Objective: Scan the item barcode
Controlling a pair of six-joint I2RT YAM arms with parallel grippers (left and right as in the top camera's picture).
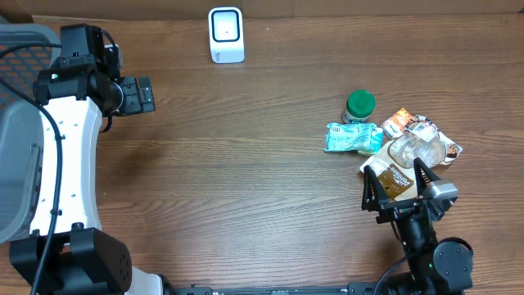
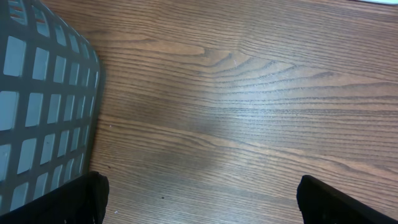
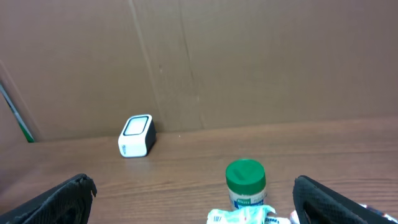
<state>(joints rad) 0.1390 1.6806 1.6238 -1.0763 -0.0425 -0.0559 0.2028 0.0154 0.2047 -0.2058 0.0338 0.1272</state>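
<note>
- Near the right edge of the table (image 1: pixel 246 172), a small heap of grocery items is gathered: a green-lidded jar (image 1: pixel 359 104), a teal packet (image 1: pixel 352 138), a clear bag (image 1: pixel 419 150), orange-and-white wrappers (image 1: pixel 401 123) and a brown pouch (image 1: pixel 395 180).
- At the near side of that heap the right gripper (image 1: pixel 393 169) is placed, with its jaws spread wide and nothing held. From above, the brown pouch is seen between its two fingers, with its long axis slanted across the gap.
- By the left edge, just beside a grey basket (image 1: pixel 16 131), the left gripper (image 1: pixel 147 95) is held over bare wood. It is likewise spread and empty, and well apart from the heap.
- At the far edge, about the middle, a white scanner (image 1: pixel 225 34) is stood. From the heap it lies farther away and off to the left.
- The right arm is judged much the nearer to every item, so the pick is best made by it, followed by a diagonal carry toward the scanner.
- Where a barcode sits on any item cannot be told.
</note>
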